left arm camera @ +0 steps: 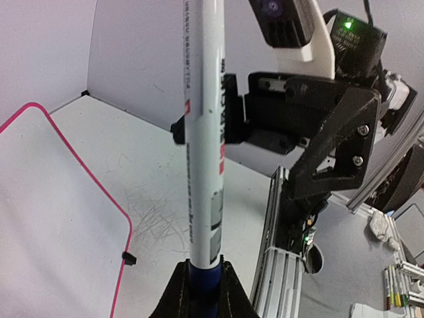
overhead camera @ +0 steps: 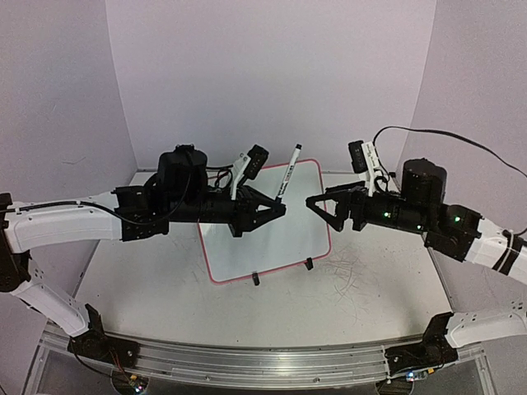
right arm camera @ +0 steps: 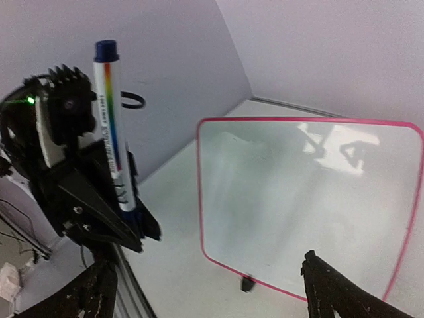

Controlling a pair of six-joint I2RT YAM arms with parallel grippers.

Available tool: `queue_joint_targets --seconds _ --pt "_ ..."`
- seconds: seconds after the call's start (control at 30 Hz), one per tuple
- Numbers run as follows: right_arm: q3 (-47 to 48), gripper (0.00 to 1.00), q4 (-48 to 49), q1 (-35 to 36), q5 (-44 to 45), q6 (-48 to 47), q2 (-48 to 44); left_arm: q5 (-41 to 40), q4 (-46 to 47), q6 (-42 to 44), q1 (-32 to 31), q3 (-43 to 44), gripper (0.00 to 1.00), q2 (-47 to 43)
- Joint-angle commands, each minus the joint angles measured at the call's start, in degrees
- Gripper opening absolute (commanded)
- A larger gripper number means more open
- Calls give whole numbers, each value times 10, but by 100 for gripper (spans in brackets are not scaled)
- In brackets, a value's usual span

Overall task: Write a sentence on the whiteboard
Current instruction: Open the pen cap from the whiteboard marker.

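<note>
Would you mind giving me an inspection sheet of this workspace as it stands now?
Surface: white tabletop, faint grey scribbles right of the board.
Job's things: whiteboard propped on its wire stand, pink frame, blank; no sentence on it yet.
Clutter: nothing seen.
Grippers: left gripper shut on the lower end of a white marker; right gripper open, empty, facing it.
Cables: black cable arcing from the right wrist camera.
Surroundings: lavender walls; aluminium rail at the near edge.
</note>
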Motion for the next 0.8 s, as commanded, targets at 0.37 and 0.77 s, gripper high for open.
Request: queue_joint_targets --seconds 0.37,0.77 --pt "324 95 -408 -2 -124 -131 109 36 -355 191 0 145 0 12" --pt "364 67 -454 -1 -232 -128 208 83 -383 176 -4 135 0 9"
